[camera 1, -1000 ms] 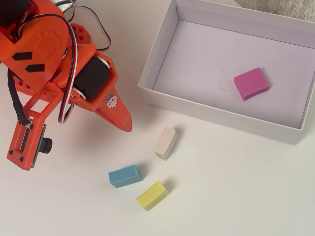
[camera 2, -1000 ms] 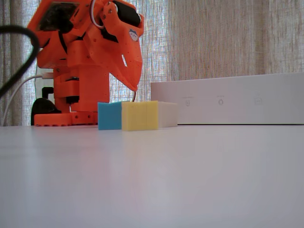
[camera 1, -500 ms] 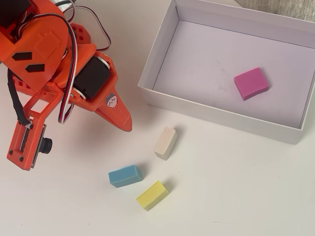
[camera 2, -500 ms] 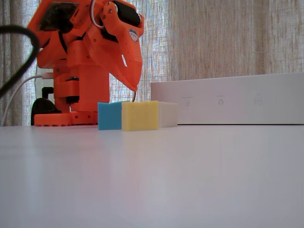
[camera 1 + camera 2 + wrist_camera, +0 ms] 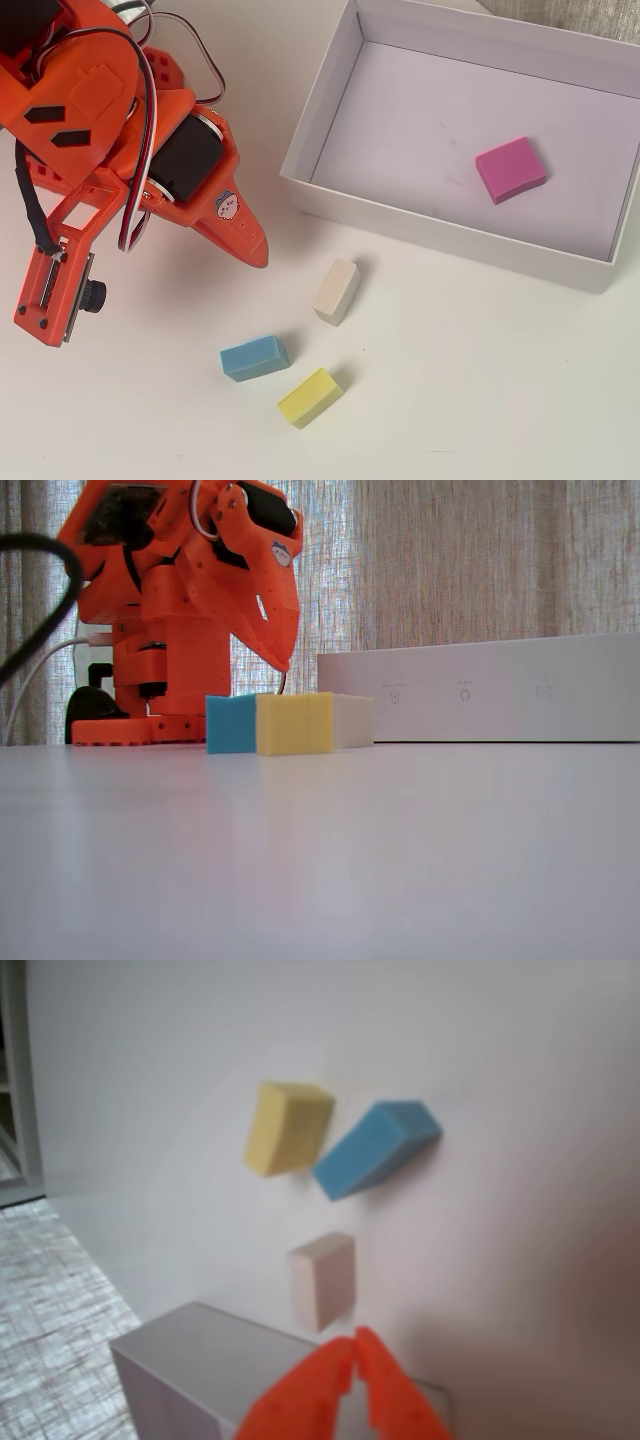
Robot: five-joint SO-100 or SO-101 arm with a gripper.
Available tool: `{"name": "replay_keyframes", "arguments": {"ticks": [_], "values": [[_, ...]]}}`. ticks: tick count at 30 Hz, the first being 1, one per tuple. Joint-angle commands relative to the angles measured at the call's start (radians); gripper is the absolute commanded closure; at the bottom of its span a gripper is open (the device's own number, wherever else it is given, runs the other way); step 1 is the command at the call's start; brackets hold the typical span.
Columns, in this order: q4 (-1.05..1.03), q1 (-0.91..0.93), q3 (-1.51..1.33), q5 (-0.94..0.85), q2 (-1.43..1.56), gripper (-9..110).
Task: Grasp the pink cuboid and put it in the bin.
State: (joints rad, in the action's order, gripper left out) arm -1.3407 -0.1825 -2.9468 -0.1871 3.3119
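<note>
The pink cuboid (image 5: 511, 169) lies flat on the floor of the bin (image 5: 330, 95), toward its right side in the overhead view. The fixed view shows only the bin's long white outer wall (image 5: 480, 692), and the cuboid is hidden behind it. My orange gripper (image 5: 258, 255) is folded back near the arm's base, left of the bin and well away from the cuboid. Its fingertips (image 5: 355, 1348) meet with nothing between them in the wrist view, so it is shut and empty. A corner of the bin (image 5: 180, 1355) shows there too.
Three loose blocks lie on the white table below the bin: a cream one (image 5: 336, 290), a blue one (image 5: 254, 358) and a yellow one (image 5: 309, 397). They stand in a row (image 5: 293, 723) in front of the arm in the fixed view. Cables run beside the arm's base (image 5: 40, 670).
</note>
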Motion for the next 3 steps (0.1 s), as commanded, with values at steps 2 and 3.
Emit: {"name": "replay_keyframes", "arguments": {"ticks": [2, 3], "values": [[0.008, -0.003, 0.003, -0.014, -0.003, 110], [0.008, -0.003, 0.003, -0.014, -0.003, 110]]}}
